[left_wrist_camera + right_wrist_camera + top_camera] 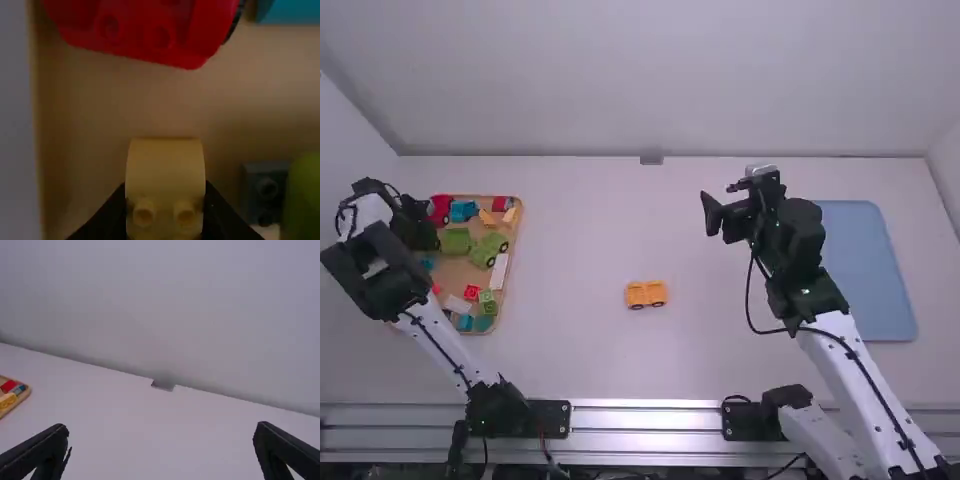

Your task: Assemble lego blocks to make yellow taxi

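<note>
My left gripper (417,228) is over the left part of the block tray. In the left wrist view, a yellow block (165,172) with two studs sits between the fingertips of my left gripper (165,212), which is shut on it. An orange-yellow wheeled base (646,294) lies on the table near the middle, away from both arms. High on the right side, my right gripper (725,208) stands open with nothing between its fingers; the right wrist view shows the spread fingers of this right gripper (162,447).
The wooden tray (517,240) holds red, blue, green and orange blocks, among them a red wheeled piece (145,30) and a green wheeled piece (488,250). A blue mat (870,270) lies at the right beside the right arm.
</note>
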`<state>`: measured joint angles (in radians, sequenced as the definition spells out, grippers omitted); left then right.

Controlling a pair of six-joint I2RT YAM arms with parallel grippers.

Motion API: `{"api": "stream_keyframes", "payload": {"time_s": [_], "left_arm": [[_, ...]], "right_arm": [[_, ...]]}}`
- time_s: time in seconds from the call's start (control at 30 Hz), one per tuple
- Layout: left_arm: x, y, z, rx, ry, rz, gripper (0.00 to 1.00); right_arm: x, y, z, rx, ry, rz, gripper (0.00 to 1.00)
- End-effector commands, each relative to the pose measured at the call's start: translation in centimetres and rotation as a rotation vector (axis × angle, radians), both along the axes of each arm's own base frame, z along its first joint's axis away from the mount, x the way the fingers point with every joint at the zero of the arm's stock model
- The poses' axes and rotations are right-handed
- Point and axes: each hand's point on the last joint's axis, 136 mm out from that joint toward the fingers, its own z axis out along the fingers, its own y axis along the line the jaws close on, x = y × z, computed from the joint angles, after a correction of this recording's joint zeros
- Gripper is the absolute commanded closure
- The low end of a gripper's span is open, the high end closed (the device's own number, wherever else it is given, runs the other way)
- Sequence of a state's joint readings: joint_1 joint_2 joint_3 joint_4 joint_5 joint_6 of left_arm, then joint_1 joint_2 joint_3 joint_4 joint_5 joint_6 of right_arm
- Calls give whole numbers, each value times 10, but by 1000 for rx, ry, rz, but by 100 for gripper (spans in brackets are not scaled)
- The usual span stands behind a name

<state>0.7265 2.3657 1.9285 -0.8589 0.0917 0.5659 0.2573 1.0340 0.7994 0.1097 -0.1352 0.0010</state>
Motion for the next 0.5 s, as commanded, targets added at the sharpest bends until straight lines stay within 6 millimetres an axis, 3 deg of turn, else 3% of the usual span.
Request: {"api": "stream_keyframes", "payload": {"time_s": [0.0, 0.07, 0.1, 0.3, 0.47], "left_arm": [[15, 7, 25, 21, -38, 67, 82], [16, 11, 54, 21, -63, 146, 83], [16, 12, 56, 21, -65, 151, 83], [8, -3, 127, -10, -108, 353, 94], [6, -23, 148, 13, -118, 451, 98]], "right_arm": [[2, 2, 18, 11, -34, 3, 1], [3, 2, 18, 11, -33, 1, 1], [3, 2, 18, 10, -34, 1, 1], [3, 2, 17, 4, -36, 3, 1], [2, 2, 17, 4, -36, 5, 1]]}}
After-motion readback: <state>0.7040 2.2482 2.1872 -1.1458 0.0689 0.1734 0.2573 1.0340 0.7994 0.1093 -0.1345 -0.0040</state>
